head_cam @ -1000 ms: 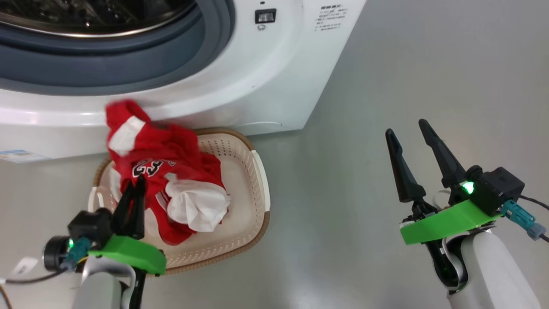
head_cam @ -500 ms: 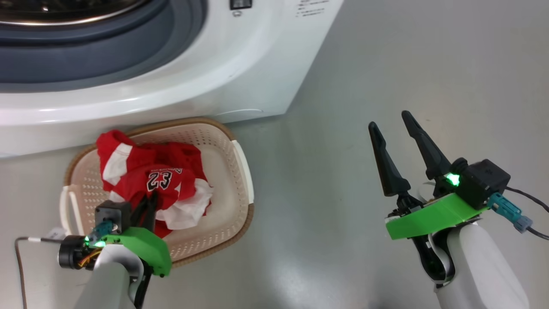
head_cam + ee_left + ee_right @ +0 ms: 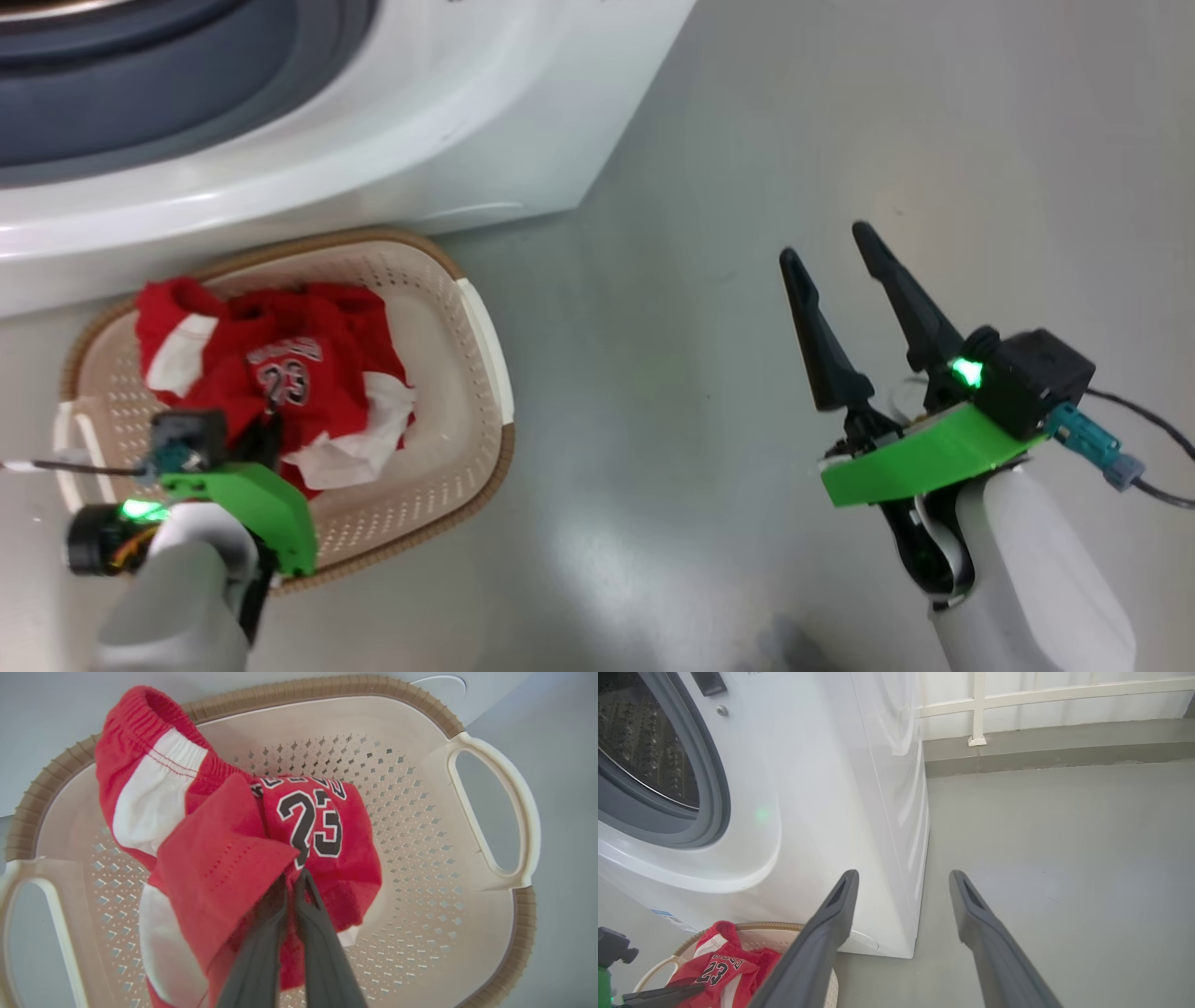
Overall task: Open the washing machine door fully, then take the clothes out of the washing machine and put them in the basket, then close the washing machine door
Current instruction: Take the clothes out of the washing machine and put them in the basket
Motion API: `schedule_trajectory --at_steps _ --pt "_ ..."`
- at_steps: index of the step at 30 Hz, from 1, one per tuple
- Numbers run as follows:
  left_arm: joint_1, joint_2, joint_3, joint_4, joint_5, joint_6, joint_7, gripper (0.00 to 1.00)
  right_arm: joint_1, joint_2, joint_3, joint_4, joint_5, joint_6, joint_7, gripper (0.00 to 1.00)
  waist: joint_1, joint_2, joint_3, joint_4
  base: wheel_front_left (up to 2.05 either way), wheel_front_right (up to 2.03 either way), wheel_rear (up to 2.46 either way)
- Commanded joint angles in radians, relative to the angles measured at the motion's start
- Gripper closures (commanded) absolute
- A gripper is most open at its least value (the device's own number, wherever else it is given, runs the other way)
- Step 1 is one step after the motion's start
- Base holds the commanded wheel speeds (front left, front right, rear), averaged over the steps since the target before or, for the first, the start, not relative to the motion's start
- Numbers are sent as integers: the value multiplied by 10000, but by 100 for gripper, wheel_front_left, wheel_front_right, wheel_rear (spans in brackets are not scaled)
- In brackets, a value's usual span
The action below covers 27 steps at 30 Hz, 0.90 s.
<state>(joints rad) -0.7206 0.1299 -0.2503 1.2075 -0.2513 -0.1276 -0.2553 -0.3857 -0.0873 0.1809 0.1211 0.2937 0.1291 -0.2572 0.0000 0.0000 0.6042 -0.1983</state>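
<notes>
head view puts the washing machine [image 3: 392, 140] across the top left, its grey rubber ring cut by the frame edge, with bare grey floor [image 3: 747, 140] to its right. just in front of the machine's base sits the basket [image 3: 481, 336]. the clothes [image 3: 308, 364] lie bundled inside it, red jersey cloth with the number 23 uppermost and white fabric along the near side. in the left wrist view the left gripper [image 3: 292, 877] has its two fingers pressed together on a fold of red cloth just below the number, down within the basket's walls. the right gripper [image 3: 823, 240] hangs over open floor well to the right, fingers spread wide, holding nothing.

the step in hand looks like the drop into the basket, and it seems nearly done, since the bundle sits low inside the walls. the next move calls for the left fingers to part so the cloth falls free, then a clean lift so no fold snags and drags out. after that the drum [image 3: 644, 742] wants a check before the door is shut.

the right wrist view gives just a dark slice of perforated drum, so whether any garment is left inside cannot be told. how far open the washing machine door stands cannot be judged either. how much white fabric lies under the red is hidden.
</notes>
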Motion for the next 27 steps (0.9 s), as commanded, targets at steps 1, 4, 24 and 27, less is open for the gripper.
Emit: schedule_trajectory --at_steps 1,4,24,27 --pt "-133 436 90 131 -179 -30 -64 100 -81 107 254 -281 27 16 -46 0 0 0 363 -261 0 0 0" --pt "-400 596 -73 365 -420 -30 -2 100 -195 148 320 -310 27 16 -46 0 0 0 621 -416 0 0 0" --pt "-750 677 -997 521 -2038 -30 116 0 -422 198 200 -156 -42 16 -46 0 0 0 509 -210 0 0 0" --pt "-589 632 -1196 331 -2267 -30 27 0 -347 126 164 -103 -61 16 -46 0 0 0 236 -67 0 0 0"
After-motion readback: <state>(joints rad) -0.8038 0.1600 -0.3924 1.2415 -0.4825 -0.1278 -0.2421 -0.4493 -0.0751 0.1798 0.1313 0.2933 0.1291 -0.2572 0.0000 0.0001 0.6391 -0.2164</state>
